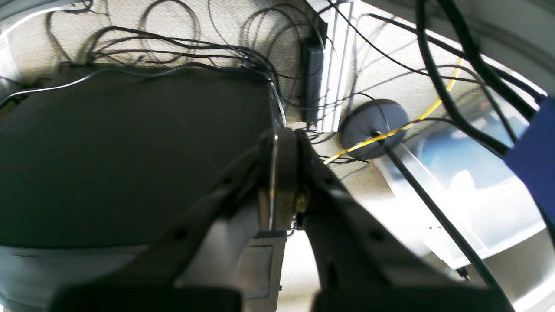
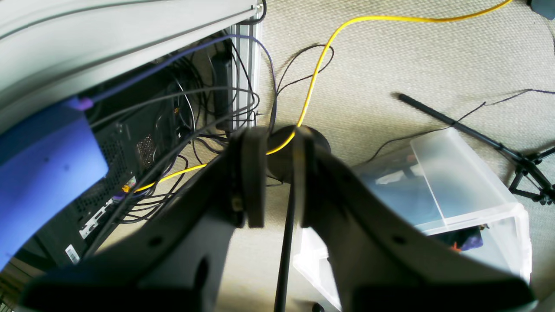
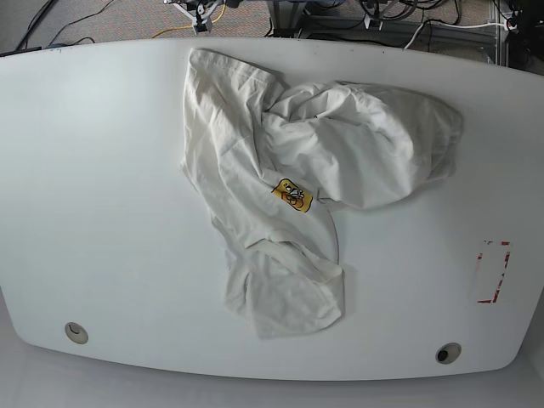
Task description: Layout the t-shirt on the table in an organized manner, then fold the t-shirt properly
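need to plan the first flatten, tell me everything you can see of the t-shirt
The t-shirt is white, thin-looking cloth, heavily wrinkled and bunched, not spread flat. It lies on the table around the middle and far side, one part heaped toward the far right, another trailing toward the near edge. A small yellow-orange patch faces up near its middle. Only the tabletop touches it; no hand is on it.

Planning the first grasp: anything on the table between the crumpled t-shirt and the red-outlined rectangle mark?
No. In the base view the stretch between the t-shirt and the red-outlined rectangle mark is bare white table.
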Controlling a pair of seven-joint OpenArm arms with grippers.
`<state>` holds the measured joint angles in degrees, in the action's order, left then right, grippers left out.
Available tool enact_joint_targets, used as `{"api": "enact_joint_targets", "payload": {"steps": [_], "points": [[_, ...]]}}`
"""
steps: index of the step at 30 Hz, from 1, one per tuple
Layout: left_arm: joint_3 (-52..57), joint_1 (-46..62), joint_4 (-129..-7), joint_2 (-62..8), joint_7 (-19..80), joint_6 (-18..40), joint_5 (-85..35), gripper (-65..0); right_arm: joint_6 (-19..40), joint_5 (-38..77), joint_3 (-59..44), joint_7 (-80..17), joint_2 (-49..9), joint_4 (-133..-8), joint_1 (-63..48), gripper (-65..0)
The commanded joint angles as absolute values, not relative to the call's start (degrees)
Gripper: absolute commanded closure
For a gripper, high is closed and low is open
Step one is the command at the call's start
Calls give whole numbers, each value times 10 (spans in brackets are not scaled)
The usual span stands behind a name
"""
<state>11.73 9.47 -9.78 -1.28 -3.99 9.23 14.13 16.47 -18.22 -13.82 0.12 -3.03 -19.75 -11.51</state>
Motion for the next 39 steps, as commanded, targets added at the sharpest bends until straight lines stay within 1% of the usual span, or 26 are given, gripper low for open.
{"api": "enact_joint_targets", "payload": {"steps": [1, 10, 18, 20, 26, 30, 34, 35, 37, 39], "points": [[118, 97, -97, -11, -46, 103, 141, -2, 165, -184, -139, 3, -32, -200, -117, -107], [118, 98, -101, -12, -45, 119, 141, 0, 165, -184, -139, 2, -32, -199, -116, -106], [120, 110, -124, -13, -46, 116, 137, -3, 164, -181, -141, 2, -33, -213, -124, -106], [120, 122, -150, -12, -48, 115, 135, -2, 164, -181, -140, 3, -34, -228, -133, -105], [116, 200, -327, -12, -56, 106, 123, 0, 170, -185, -137, 13, -36, -343, -197, -105], [115, 253, -422, -16, -62, 103, 115, -1, 171, -186, -135, 16, -36, -416, -237, -105], [110, 287, -472, -20, -69, 104, 124, -3, 177, -186, -136, 17, -33, -479, -265, -107], [114, 252, -446, -18, -63, 99, 119, -8, 172, -185, -130, 15, -23, -438, -231, -100], [114, 245, -446, -18, -63, 99, 121, -8, 173, -185, -130, 15, -23, -436, -225, -90], [114, 240, -444, -18, -63, 99, 121, -8, 173, -185, -130, 15, -22, -435, -223, -59]]}}
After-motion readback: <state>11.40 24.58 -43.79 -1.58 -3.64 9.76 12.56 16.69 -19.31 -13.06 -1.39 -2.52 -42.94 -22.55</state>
